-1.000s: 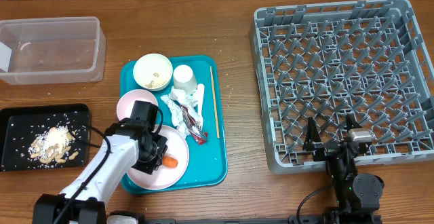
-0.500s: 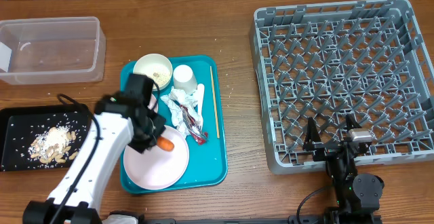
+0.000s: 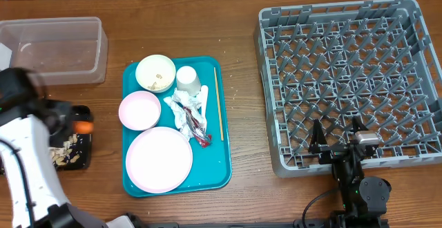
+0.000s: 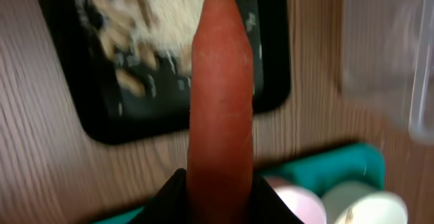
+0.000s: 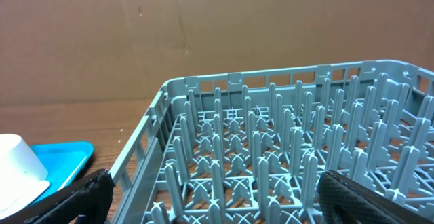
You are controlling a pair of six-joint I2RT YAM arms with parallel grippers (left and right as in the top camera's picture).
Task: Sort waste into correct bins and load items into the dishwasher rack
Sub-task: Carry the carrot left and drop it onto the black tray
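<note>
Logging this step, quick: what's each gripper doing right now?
Left gripper: closed, holding the carrot.
Right gripper: open, holding nothing.

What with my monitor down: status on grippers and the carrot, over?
Left gripper shut on carrot, over black tray. Right gripper open at dishwasher rack. No obstruction seen.

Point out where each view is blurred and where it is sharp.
Overhead: left arm smeared by motion, teal tray and dishwasher rack crisp. Left wrist: carrot fairly sharp, black tray and clear bin behind it streaked. Right wrist: rack sharp, the right gripper's fingers dark and soft.
</note>
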